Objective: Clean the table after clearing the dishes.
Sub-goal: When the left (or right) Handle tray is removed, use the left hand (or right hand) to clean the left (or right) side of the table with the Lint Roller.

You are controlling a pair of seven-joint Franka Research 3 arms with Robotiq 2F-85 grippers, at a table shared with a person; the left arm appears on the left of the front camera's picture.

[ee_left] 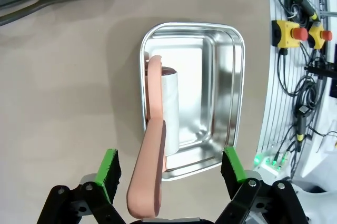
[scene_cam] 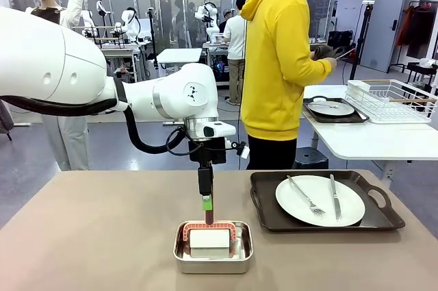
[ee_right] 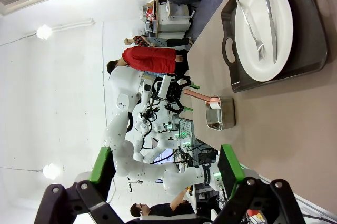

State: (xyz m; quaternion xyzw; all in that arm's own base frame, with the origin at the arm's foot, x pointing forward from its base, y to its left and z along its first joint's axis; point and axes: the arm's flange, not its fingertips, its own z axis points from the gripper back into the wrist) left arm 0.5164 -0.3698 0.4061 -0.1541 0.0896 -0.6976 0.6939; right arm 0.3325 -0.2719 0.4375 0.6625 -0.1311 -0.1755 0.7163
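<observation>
Table point(scene_cam: 102, 236): one, taupe matte top, the widest surface, carrying the steel pan point(scene_cam: 213, 266) near its front edge.

Dishes: one dark tray point(scene_cam: 256, 198) right of the pan and a little farther back, holding one white plate point(scene_cam: 352, 205), one fork point(scene_cam: 306, 196) and one knife point(scene_cam: 334, 198), which lie side by side on the plate.

Roller point(scene_cam: 210, 238): one, a white roll on a pink handle, lying in the pan.

Left pincer point(ee_left: 169, 155): directly above the pan, jaws spread wide. The left wrist view shows the pink handle rising between them with a gap on each side, gripped by neither; the front view has this pincer edge-on.

Right pincer point(ee_right: 164, 150): jaws wide apart, holding nothing, with the pan far off.

Room: workshop with a grey floor. Behind the pan, to the right, stands one white table point(scene_cam: 369, 142) with a second tray point(scene_cam: 335, 118), a second plate point(scene_cam: 330, 108) and one wire rack point(scene_cam: 393, 99). One person point(scene_cam: 277, 65) in a yellow hoodie stands beyond the pan.
</observation>
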